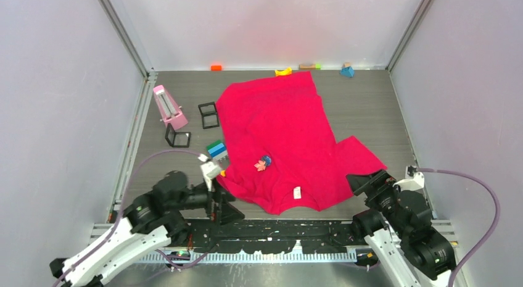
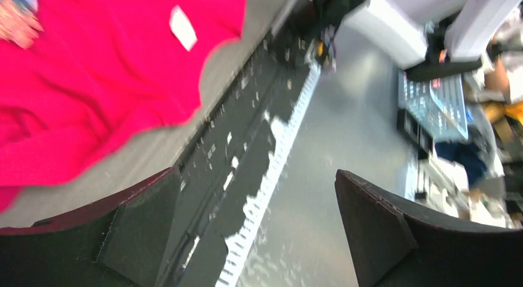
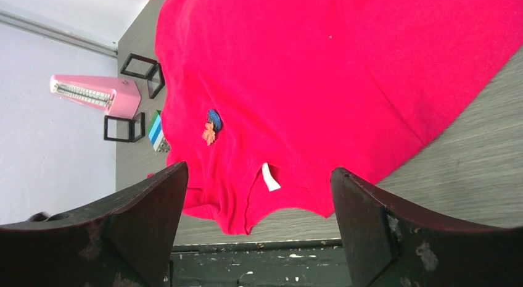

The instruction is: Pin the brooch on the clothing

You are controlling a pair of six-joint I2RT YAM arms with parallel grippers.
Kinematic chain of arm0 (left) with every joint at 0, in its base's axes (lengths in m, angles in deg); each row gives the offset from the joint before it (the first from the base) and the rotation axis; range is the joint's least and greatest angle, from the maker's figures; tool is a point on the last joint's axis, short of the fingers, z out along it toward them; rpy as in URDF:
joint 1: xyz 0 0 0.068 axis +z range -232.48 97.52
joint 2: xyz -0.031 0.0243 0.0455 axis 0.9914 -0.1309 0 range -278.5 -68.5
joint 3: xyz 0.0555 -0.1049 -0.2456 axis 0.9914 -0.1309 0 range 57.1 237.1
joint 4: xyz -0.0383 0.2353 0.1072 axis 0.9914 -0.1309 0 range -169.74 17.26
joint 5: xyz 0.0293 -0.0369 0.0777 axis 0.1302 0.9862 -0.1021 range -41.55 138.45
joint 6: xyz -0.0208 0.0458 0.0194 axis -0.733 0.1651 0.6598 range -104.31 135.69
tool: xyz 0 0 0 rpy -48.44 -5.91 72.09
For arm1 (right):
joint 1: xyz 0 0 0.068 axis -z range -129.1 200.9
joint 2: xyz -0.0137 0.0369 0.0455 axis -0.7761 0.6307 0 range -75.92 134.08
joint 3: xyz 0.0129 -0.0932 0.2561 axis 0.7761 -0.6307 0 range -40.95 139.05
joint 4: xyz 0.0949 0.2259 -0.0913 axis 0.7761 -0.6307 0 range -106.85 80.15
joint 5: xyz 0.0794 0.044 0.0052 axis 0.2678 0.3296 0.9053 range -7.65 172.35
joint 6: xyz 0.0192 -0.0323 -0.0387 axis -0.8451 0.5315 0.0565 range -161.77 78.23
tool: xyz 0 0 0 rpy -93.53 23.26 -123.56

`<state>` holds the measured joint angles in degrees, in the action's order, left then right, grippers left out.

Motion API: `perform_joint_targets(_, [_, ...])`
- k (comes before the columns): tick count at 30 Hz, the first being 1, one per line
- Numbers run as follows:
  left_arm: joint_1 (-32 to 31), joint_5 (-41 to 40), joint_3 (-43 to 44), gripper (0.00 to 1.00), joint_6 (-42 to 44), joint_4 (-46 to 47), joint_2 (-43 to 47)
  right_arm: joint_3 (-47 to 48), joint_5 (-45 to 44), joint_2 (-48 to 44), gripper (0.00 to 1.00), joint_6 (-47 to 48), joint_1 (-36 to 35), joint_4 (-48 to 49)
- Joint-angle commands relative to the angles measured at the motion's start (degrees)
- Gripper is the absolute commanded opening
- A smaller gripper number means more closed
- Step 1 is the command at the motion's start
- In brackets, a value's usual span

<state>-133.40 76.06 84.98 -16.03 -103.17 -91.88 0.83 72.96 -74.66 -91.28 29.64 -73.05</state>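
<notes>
One crimson T-shirt (image 1: 290,126) spread flat, centre of your top view, collar toward lower edge. Your left gripper (image 2: 256,173) off shirt's lower-left edge, jaws wide apart, nothing held. Your right gripper (image 3: 259,168) at lower right, jaws likewise spread, empty. Coral brooch (image 1: 260,166) lies on shirt, left of centre, just beside small blue piece (image 1: 267,159).

Left arm (image 1: 148,214) folded low, jaws wide apart, empty; right arm (image 1: 404,220) likewise.
</notes>
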Motion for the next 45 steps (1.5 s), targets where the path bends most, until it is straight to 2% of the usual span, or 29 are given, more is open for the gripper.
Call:
perform_joint_targets(1, [0.03, -16.27, 7.82, 1.0, -4.61, -6.34, 8.13, 3.83, -2.29, 3.19, 0.91, -2.58, 0.07, -1.23])
perform_joint_targets(4, [0.03, -27.55, 10.49, 1.0, -5.25, -13.88, 6.73, 3.29, -2.54, 8.11, 0.91, 0.53, 0.07, 2.54])
perform_joint_targets(9, [0.03, -39.12, 10.24, 1.0, -12.41, -19.71, 0.09, 2.37, -0.08, 15.8, 0.91, 2.41, 0.07, 8.96])
perform_joint_targets(13, [0.03, -44.88, 8.74, 1.0, -17.79, -19.06, -3.62, 1.01, 1.38, 20.14, 0.9, 0.92, 0.06, 14.42])
perform_joint_targets(20, [0.03, -51.16, 2.55, 1.0, -21.16, -12.82, -3.02, -2.98, 4.28, 25.06, 0.89, -1.18, 0.07, 22.72])
perform_joint_targets(24, [0.03, -53.2, 0.08, 0.98, -21.98, -8.75, -2.64, -4.27, 5.68, 26.49, 0.88, -1.98, 0.07, 25.99])
perform_joint_targets(28, [0.1, -54.15, -2.77, 0.86, -22.64, -2.87, -3.47, -4.89, 5.87, 27.83, 0.88, -2.1, 0.07, 28.02])
perform_joint_targets(34, [2.0, -54.6, -4.76, 0.85, -21.06, 6.3, -10.08, -5.11, 5.16, 28.77, 0.87, -2.16, 0.07, 29.32])
perform_joint_targets(38, [5.96, -51.09, -4.27, 0.84, -18.62, 11.47, -16.32, -5.25, 4.68, 28.96, 0.87, -1.93, 0.07, 29.34])
perform_joint_targets(40, [7.63, -49.09, -3.62, 0.79, -17.58, 12.7, -19.33, -5.39, 4.53, 28.98, 0.87, -1.83, 0.07, 29.29])
perform_joint_targets(45, [8.29, -49.58, -3.91, 0.57, -16.27, 12.54, -23.81, -5.58, 4.15, 28.92, 0.87, -1.7, 0.07, 29.26])
